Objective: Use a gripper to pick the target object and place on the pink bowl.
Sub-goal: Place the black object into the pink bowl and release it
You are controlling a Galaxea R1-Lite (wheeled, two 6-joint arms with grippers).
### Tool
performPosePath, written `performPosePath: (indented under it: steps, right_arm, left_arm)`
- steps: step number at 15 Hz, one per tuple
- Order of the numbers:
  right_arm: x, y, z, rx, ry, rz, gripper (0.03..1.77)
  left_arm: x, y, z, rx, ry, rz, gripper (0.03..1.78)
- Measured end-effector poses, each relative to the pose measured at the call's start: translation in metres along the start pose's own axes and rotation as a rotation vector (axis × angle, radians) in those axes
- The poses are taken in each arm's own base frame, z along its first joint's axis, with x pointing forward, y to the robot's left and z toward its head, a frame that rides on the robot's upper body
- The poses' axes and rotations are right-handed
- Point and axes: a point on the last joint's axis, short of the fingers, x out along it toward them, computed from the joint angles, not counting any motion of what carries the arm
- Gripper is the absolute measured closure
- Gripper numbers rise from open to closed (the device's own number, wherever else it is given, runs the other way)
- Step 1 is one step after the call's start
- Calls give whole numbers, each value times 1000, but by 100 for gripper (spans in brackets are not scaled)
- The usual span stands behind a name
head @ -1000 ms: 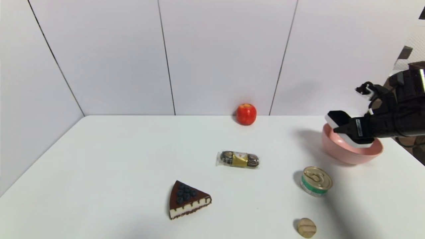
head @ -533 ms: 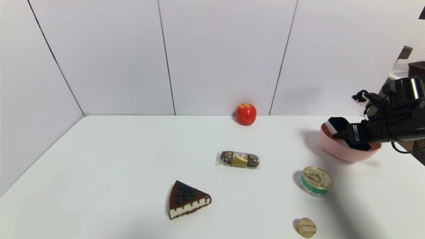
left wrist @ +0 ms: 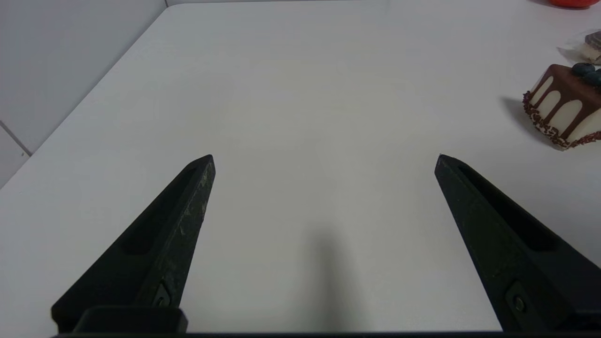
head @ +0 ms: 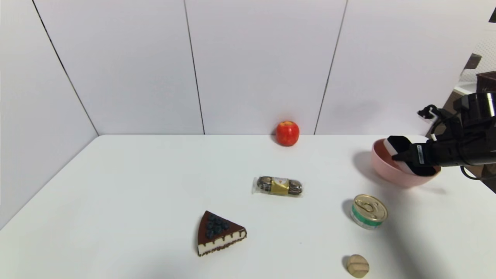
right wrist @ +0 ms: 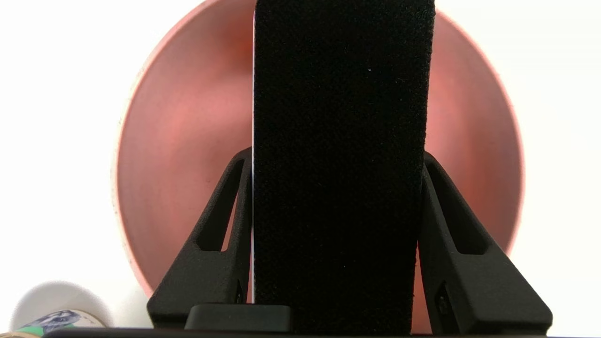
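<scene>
The eraser (right wrist: 340, 164) is gripped by the right gripper (right wrist: 337, 157) within the bowl (head: 399, 179); only release seems left. The left gripper (left wrist: 325, 162) is parked open, well apart from the bowl.

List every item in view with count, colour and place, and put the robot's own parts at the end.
apple: one, red, by the back wall
wrapped chocolates: one pack, brown with gold band, mid-table
cake slice: one, brown and white, blueberries on top, near the front
can: one, gold lid, green band, in front of the bowl
small round piece: one, tan, front right
bowl: one, pink, far right
eraser-like block: one, black on white, in the bowl, gripped
right tool: one, black, at the bowl, shut on the block
left tool: one, black, open over the table's left part
</scene>
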Motion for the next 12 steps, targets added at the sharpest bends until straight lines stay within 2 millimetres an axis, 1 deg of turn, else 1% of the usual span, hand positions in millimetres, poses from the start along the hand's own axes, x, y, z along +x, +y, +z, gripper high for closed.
performPosePath:
  steps: [5, 7, 9, 12]
  right_arm:
    - [-11, 2, 4, -2, -23, -5, 84]
    - [-14, 3, 1, -5, -21, 3, 84]
    - [-15, 4, 0, -7, -25, 15, 66]
    - [-16, 5, 0, -9, -28, 18, 48]
  left_arm:
    - [0, 0, 0, 0, 0, 0, 12]
    - [0, 0, 0, 0, 0, 0, 12]
    - [0, 0, 0, 0, 0, 0, 12]
    - [0, 0, 0, 0, 0, 0, 12]
